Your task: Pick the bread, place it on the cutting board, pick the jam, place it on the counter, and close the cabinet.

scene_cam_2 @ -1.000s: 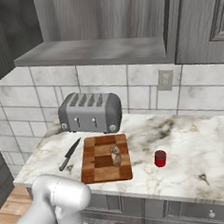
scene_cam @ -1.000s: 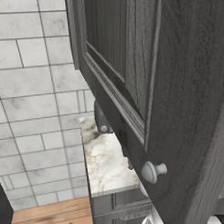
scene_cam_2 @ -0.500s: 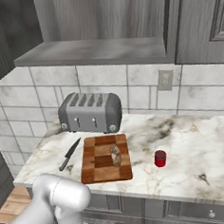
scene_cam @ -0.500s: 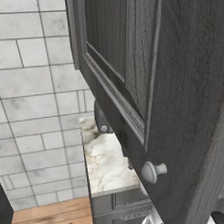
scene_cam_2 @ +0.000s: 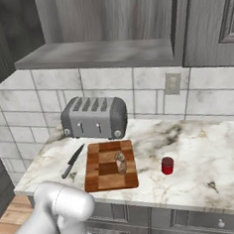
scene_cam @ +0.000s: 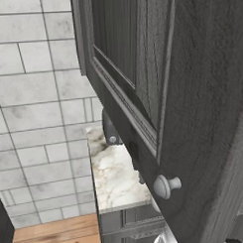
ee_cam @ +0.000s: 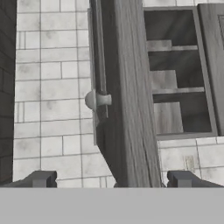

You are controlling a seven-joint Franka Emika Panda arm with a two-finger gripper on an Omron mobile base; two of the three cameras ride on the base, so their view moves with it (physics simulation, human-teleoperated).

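Note:
The bread [scene_cam_2: 121, 162], a small brown chunk, lies on the checkered cutting board [scene_cam_2: 99, 174]. Right of the board, the jam [scene_cam_2: 167, 165], a small red jar, stands on the marbled counter [scene_cam_2: 211, 156]. The cabinet door [scene_cam: 192, 91] hangs open close in front of the left base camera, with its round knob [scene_cam: 166, 185] low on it. In the hand view the door [ee_cam: 127, 109] is seen edge-on, its knob [ee_cam: 94, 99] to the left and the cabinet's dark shelves [ee_cam: 179, 74] to the right. My gripper [ee_cam: 111, 179] is open and empty, its fingertips [ee_cam: 39, 178] either side of the door's edge.
A grey toaster [scene_cam_2: 94, 117] stands behind the board and a black-handled knife [scene_cam_2: 73, 161] lies to its left. A wall outlet [scene_cam_2: 172, 83] sits on the tiled wall. Grey drawer fronts [scene_cam_2: 196, 219] run below the counter. My white arm [scene_cam_2: 62, 213] rises at the lower left.

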